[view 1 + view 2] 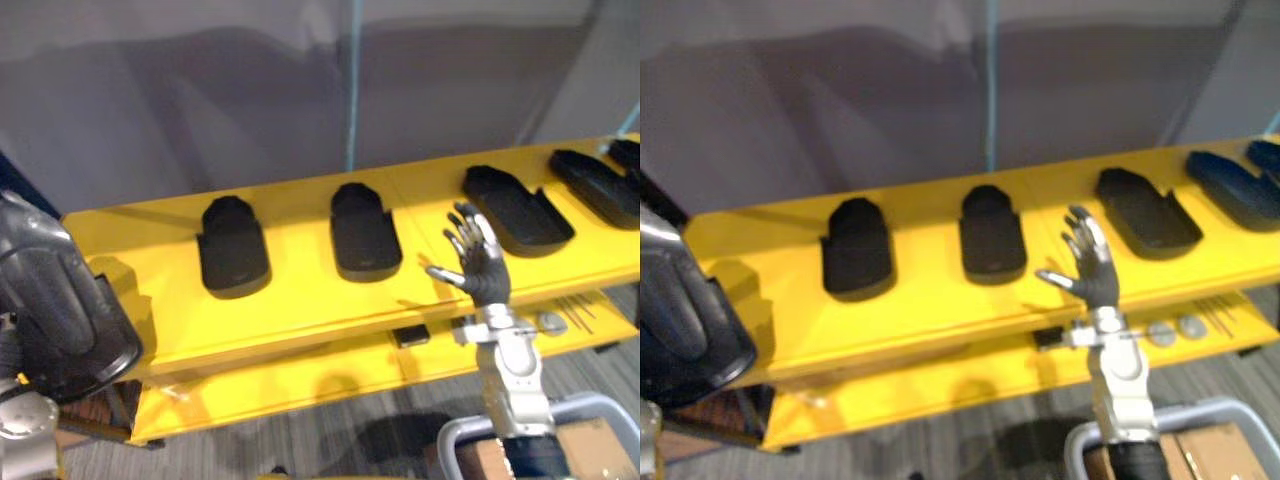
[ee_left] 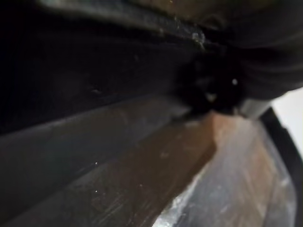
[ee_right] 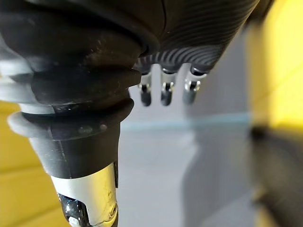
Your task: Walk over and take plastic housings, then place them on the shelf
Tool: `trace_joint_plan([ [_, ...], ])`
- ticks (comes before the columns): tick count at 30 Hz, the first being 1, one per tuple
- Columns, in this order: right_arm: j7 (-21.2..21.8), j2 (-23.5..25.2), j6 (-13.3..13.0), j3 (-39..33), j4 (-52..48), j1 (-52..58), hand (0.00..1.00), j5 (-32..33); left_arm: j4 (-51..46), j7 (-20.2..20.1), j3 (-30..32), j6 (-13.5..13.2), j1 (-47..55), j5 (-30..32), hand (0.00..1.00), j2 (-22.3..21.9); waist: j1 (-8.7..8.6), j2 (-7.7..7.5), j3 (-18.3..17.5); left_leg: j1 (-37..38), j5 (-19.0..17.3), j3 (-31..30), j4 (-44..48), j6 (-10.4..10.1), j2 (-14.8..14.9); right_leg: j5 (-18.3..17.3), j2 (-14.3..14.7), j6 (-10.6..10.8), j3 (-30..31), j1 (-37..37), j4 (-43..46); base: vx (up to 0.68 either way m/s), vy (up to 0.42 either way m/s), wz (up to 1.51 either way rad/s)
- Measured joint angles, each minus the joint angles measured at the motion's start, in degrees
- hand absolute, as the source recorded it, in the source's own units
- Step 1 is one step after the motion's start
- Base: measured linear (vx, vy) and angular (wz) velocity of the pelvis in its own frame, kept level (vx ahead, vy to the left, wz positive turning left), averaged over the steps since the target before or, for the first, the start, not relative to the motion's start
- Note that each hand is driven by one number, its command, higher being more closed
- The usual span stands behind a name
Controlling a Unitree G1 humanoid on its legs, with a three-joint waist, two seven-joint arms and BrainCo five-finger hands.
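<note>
Several black plastic housings lie in a row on the yellow shelf [image 1: 300, 320]: one at the left [image 1: 233, 247], one in the middle [image 1: 365, 232], one further right [image 1: 515, 208] and more at the far right [image 1: 597, 183]. My right hand [image 1: 482, 265] is raised in front of the shelf's front edge, between the middle and third housings, open with spread fingers and holding nothing. Another large dark housing [image 1: 50, 300] hangs close to the camera at the lower left, above my left arm [image 1: 25, 425]. The left hand is partly visible in front of it.
A lower yellow shelf board [image 1: 300, 385] carries a small black block [image 1: 411, 336] and round silver pieces [image 1: 550, 321]. A grey wall and a blue upright pole [image 1: 352, 85] stand behind. A grey-framed cart with a cardboard box [image 1: 590, 450] sits at the lower right.
</note>
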Motion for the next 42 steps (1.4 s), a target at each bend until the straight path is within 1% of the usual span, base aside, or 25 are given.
trace_joint_plan([
  [2,-0.95,-1.42,0.59,-2.98,-0.03,2.39,0.00,0.03,5.52,-1.22,0.23,2.52,-1.63,0.92,1.00,4.19,-1.38,0.63,-0.22,-0.45,-0.22,1.66,0.02,0.31,-0.61,-0.36,-0.61,0.06,2.19,-2.51,1.76,-0.03,0.005,-0.35],
  [3,-1.02,-1.75,0.78,-3.82,-0.03,2.95,0.00,0.03,6.38,-1.74,0.23,2.94,-1.98,2.29,1.00,5.00,-1.41,0.90,-0.33,-0.76,-0.24,1.99,0.06,0.35,-0.77,-0.39,-0.79,0.11,2.66,-3.28,2.15,-0.01,0.010,-0.27],
  [5,-1.03,-2.92,1.61,-6.08,-0.01,4.81,0.00,0.05,7.89,-4.19,0.20,4.32,-3.44,6.00,1.00,7.32,-1.74,1.92,0.19,-0.76,-0.25,2.40,0.07,0.40,-1.26,-0.48,-1.37,0.58,3.49,-4.06,3.11,0.01,0.009,-0.09],
  [8,-0.79,-3.10,1.89,-6.40,0.00,6.45,0.00,0.08,9.78,-7.07,-0.01,5.70,-4.07,9.34,1.00,10.91,-2.52,2.49,0.16,-0.72,-0.25,2.81,0.28,0.40,-1.27,-0.76,-1.41,0.56,3.67,-4.19,3.50,0.00,0.000,0.00],
  [9,-0.75,-3.09,1.89,-6.41,0.02,7.12,0.00,0.08,10.62,-8.75,-0.50,6.79,-4.79,9.96,1.00,12.47,-2.68,2.56,0.20,-0.73,-0.26,2.98,0.40,0.39,-1.23,-1.02,-1.41,0.32,3.73,-4.27,3.74,0.01,-0.014,-0.03],
  [11,-0.75,-3.09,1.89,-6.39,0.09,7.28,0.00,0.08,11.75,-11.28,-1.01,8.59,-5.78,12.53,1.00,14.27,-2.65,2.55,0.19,-0.84,-0.27,3.52,0.39,0.38,-1.23,-1.26,-1.41,0.09,4.32,-5.11,4.32,0.00,-0.012,-0.10],
  [13,-0.80,-3.06,1.89,-6.46,0.26,7.81,0.00,0.15,14.40,-15.11,-4.17,12.00,-7.50,15.15,1.00,16.41,-2.70,2.51,0.23,-0.81,-0.30,4.26,0.41,0.37,-1.25,-1.38,-1.40,-0.07,4.68,-5.40,4.42,-0.01,-0.003,-0.09],
  [15,-0.79,-3.01,1.88,-6.45,0.29,8.29,0.00,0.15,15.52,-17.36,-5.41,13.82,-8.14,16.40,1.00,16.92,-2.75,2.45,0.28,-0.89,-0.40,4.42,0.42,0.36,-1.26,-1.50,-1.40,-0.04,4.87,-5.66,4.52,-0.01,0.000,-0.07],
  [16,-0.79,-2.93,1.88,-6.44,0.38,8.34,0.00,0.14,16.50,-19.24,-5.50,15.48,-8.45,17.61,1.00,16.94,-2.71,2.29,0.41,-1.01,-0.44,4.77,0.43,0.33,-1.32,-1.70,-1.40,-0.04,5.45,-6.28,4.88,-0.02,-0.002,-0.11],
  [20,-0.94,-2.63,1.88,-6.46,0.45,8.32,0.00,0.15,18.39,-22.46,-7.59,18.82,-9.16,18.35,1.00,18.53,-2.71,1.42,1.01,-2.99,-0.49,4.99,1.25,0.34,-1.33,-1.97,-1.64,-0.35,6.06,-8.73,6.19,-0.01,-0.004,-0.05],
  [22,-1.04,-2.34,1.88,-6.39,0.47,8.06,0.00,0.12,18.40,-22.91,-7.58,20.16,-10.20,18.28,1.00,18.57,-2.54,1.05,2.28,-3.65,-0.50,4.86,2.25,0.33,-1.35,-2.27,-1.95,-0.56,6.13,-9.23,7.09,-0.02,-0.023,0.06],
  [26,-1.15,-2.25,1.88,-6.42,0.49,7.35,0.00,0.10,18.40,-22.85,-7.58,20.51,-10.63,17.88,1.00,18.56,-2.53,0.65,5.11,-4.54,-0.73,4.88,3.11,0.33,-1.31,-3.07,-2.32,-0.52,6.24,-10.26,8.44,-0.04,-0.016,0.03],
  [28,-1.25,-2.21,1.88,-6.45,0.49,6.59,0.00,0.11,18.31,-22.60,-7.59,21.12,-10.89,17.83,1.00,18.56,-2.59,0.28,6.19,-5.91,-0.79,4.83,4.10,0.38,-1.21,-2.97,-2.33,-0.66,6.47,-11.24,8.68,-0.02,-0.006,0.00],
  [29,-1.30,-2.15,1.88,-6.44,0.49,6.08,0.00,0.12,18.30,-22.36,-7.60,21.65,-11.62,17.54,1.00,18.55,-2.61,-0.19,7.53,-6.23,-0.98,4.72,4.80,0.33,-1.08,-2.89,-2.33,-0.75,6.53,-11.30,8.97,-0.02,-0.015,0.04],
  [30,-1.31,-2.14,1.88,-6.44,0.49,5.98,0.00,0.12,18.28,-22.28,-7.60,21.86,-11.89,17.45,1.00,18.55,-2.61,-0.40,7.84,-6.52,-1.18,4.63,5.20,0.29,-0.97,-2.76,-2.33,-0.53,6.51,-11.40,9.11,0.00,0.000,0.00],
  [31,-1.43,-2.14,1.84,-6.45,0.49,5.56,0.00,0.12,18.18,-21.96,-7.60,22.24,-12.29,17.40,1.00,18.54,-2.55,-0.87,8.39,-7.15,-1.63,4.57,6.09,0.22,-0.81,-2.74,-2.32,-0.56,6.58,-11.79,9.30,0.00,0.000,0.00],
  [33,-2.14,-2.13,1.77,-6.45,0.49,5.04,0.00,0.15,18.04,-20.82,-7.60,22.60,-12.40,17.14,1.00,18.46,-2.58,-1.17,8.81,-8.25,-2.49,4.53,7.74,0.19,-0.54,-2.65,-2.28,-0.61,6.59,-12.12,9.29,0.00,0.000,0.00],
  [35,-2.34,-2.12,1.77,-6.48,0.49,4.99,0.00,0.16,17.14,-19.73,-7.60,22.68,-12.42,15.97,1.00,18.46,-2.39,-1.22,8.90,-8.94,-3.75,4.50,9.65,0.15,-0.25,-2.46,-2.27,-0.61,6.73,-12.13,9.31,0.01,0.012,-0.04],
  [37,-2.33,-2.11,1.74,-6.52,0.47,3.82,0.00,0.20,16.05,-18.14,-7.61,22.70,-12.55,15.50,1.00,18.45,-2.08,-1.29,10.46,-9.53,-5.64,4.92,12.70,0.20,0.18,-2.44,-2.22,-0.57,7.52,-11.96,9.50,0.01,0.028,-0.13],
  [40,-2.35,-1.94,1.75,-6.50,0.48,3.39,0.00,0.21,14.67,-17.80,-7.64,22.80,-14.60,15.08,1.00,18.45,-1.97,-1.13,12.65,-11.85,-7.72,4.45,17.02,0.55,0.89,-2.28,-2.21,-0.43,7.28,-11.99,9.48,-0.02,0.011,0.03],
  [42,-2.37,-1.75,1.75,-6.50,0.48,3.38,0.00,0.14,13.79,-17.64,-7.66,23.34,-15.12,14.97,1.00,18.44,-1.93,-1.19,13.07,-12.94,-8.75,4.33,19.05,0.62,1.21,-2.19,-2.22,-0.30,7.20,-12.06,9.46,-0.01,0.009,0.02],
])
